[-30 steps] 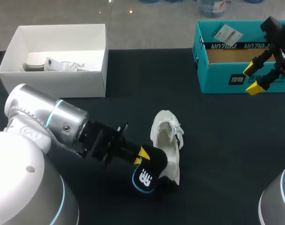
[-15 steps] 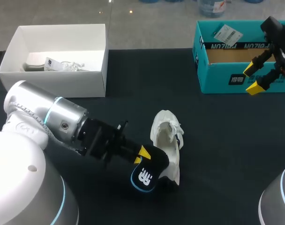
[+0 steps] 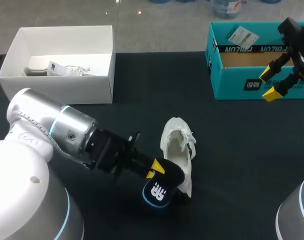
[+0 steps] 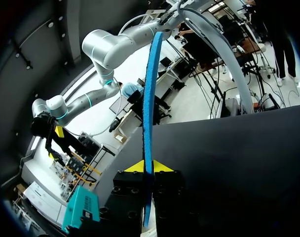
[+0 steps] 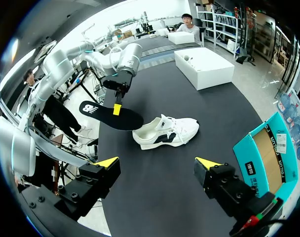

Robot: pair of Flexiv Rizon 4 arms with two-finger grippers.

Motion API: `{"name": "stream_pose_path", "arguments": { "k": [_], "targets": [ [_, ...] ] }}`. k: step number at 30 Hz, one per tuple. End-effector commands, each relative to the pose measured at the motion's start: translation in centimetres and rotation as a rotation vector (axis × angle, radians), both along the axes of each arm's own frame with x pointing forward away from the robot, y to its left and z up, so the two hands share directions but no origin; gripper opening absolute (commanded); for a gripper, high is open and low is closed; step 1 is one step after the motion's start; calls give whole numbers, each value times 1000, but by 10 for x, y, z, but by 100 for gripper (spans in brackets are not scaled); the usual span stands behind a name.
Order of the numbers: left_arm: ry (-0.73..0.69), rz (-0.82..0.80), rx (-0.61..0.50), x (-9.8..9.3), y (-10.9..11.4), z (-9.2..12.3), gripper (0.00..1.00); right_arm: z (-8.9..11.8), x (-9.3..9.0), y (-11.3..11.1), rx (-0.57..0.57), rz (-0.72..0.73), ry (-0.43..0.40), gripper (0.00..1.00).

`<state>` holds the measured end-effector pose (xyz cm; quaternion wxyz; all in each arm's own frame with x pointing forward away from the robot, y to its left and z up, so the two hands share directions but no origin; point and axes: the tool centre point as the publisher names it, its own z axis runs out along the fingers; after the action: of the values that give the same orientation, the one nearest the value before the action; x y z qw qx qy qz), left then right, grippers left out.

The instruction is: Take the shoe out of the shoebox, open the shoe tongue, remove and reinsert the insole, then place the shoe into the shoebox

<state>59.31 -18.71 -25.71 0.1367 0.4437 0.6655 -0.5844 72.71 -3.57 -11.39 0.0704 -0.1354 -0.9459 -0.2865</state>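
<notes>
Pinching the insole (image 3: 159,186) by its edge, your left jaws are clamped on it, right beside the heel end of the shoe (image 3: 178,145). The shoe sits on the counter (image 3: 242,160), its long axis running away from you, toe at the far end. From the right wrist view the insole looks roughly in line with the shoe, logo end trailing and front end toward the opening, though you can't quite tell whether it touches the collar. Your left arm is the near one by far. Your right jaws hang wide apart, gripping nothing, well off by the teal shoebox (image 3: 232,85). For the feed-in, I'd judge the front end wants aiming down the shoe's length.
</notes>
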Motion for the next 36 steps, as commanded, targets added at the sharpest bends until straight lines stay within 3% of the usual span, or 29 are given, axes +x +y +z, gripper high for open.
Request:
{"name": "stream_pose_path", "arguments": {
  "k": [1,36],
  "targets": [
    [-9,-6,3,4,-8,-2,0,0,2,1,-3,1,2,100],
    [8,47,67,60,-37,-49,0,0,2,1,-3,1,2,100]
  ]
}}
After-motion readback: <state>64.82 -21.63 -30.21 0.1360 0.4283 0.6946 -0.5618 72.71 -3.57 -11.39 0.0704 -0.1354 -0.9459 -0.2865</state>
